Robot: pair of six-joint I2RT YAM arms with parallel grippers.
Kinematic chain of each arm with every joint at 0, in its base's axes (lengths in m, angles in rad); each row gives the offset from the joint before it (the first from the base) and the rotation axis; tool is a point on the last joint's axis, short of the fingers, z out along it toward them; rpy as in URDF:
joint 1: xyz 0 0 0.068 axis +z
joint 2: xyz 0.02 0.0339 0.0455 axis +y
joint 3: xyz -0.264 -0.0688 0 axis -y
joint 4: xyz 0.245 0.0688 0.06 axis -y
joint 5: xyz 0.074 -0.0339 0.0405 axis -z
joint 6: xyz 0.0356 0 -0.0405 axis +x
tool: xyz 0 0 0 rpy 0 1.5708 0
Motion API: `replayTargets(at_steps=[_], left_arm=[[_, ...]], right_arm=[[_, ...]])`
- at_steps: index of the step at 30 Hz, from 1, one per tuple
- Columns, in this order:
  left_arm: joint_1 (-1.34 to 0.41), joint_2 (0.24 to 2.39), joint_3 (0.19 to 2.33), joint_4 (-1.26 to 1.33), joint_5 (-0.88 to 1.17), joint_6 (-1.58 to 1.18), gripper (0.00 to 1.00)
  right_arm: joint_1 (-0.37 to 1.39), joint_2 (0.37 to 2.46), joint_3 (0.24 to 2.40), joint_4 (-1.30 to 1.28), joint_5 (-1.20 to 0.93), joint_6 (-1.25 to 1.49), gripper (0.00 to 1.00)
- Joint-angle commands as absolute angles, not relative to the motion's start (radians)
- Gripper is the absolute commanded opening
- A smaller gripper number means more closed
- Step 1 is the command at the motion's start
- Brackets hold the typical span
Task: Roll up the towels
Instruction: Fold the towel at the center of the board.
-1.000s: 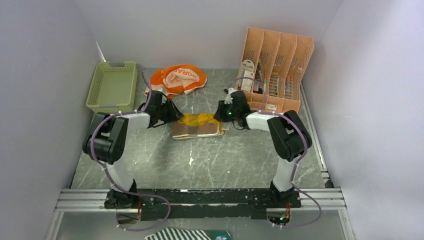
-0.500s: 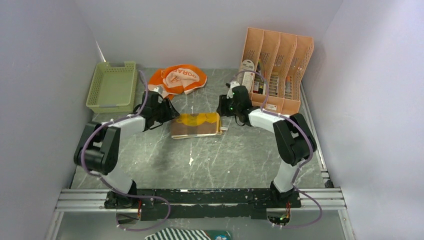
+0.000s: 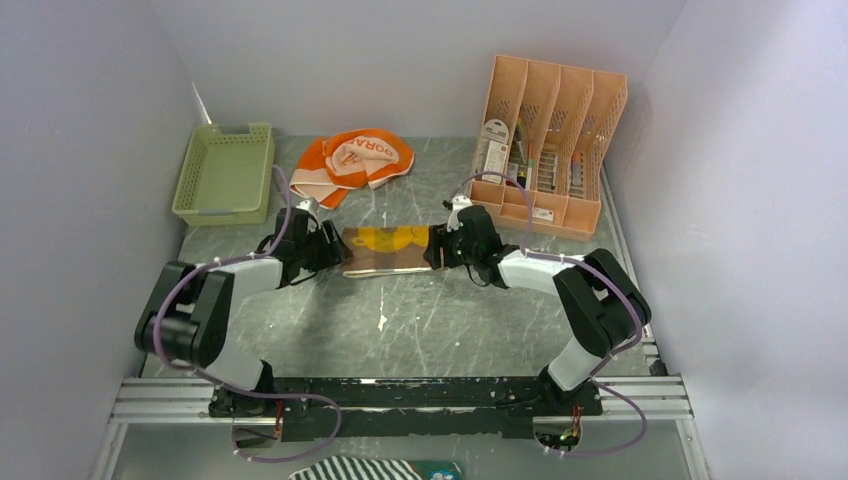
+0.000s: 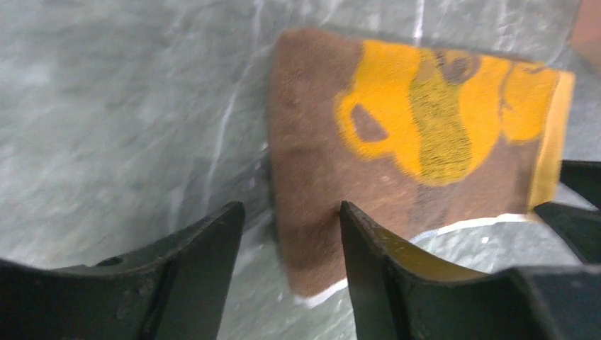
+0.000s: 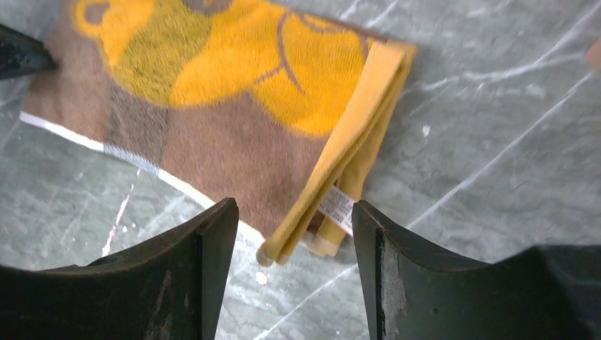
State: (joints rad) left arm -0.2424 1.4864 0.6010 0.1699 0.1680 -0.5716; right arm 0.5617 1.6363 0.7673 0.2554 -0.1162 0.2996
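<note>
The left gripper [image 3: 338, 252], at 9 o'clock, and the right gripper [image 3: 437, 250], at 3, stand spread at either end of the folded yellow-tan towel [image 3: 388, 249], flat at the centre of the table [image 3: 450, 320]. A tidy roll likely needs both to pinch one edge evenly. A second earlier, narrower jaws held its far edge bunched.

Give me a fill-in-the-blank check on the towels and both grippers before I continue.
The left gripper and right gripper both have ____ jaws.
Between them the folded brown-and-yellow terry towel lies flat, not yet ____.
The crumpled peach-centred Doraemon towel, beside the pale green plastic basket, has an ____ border.
Missing words: open; rolled; orange.
</note>
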Motion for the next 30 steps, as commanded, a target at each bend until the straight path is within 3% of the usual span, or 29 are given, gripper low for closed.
replayTargets(at_steps=[1,19,22,25,30], left_arm=[[-0.235,1.593,0.586,0.326,0.296,-0.557,0.65],[-0.236,1.647,0.39,0.478,0.42,-0.67,0.52],[-0.236,1.653,0.321,0.576,0.465,-0.75,0.38],[-0.256,1.659,0.214,0.791,0.49,-0.912,0.17],[-0.456,1.626,0.076,1.045,0.301,-1.13,0.1]], right_arm=[[0.563,1.612,0.727,0.305,-0.147,0.324,0.61],[0.563,1.457,0.609,0.249,-0.131,0.324,0.61],[0.564,1.452,0.605,0.247,-0.141,0.326,0.61],[0.565,1.442,0.601,0.241,-0.141,0.328,0.61],[0.571,1.415,0.61,0.222,-0.146,0.329,0.61]])
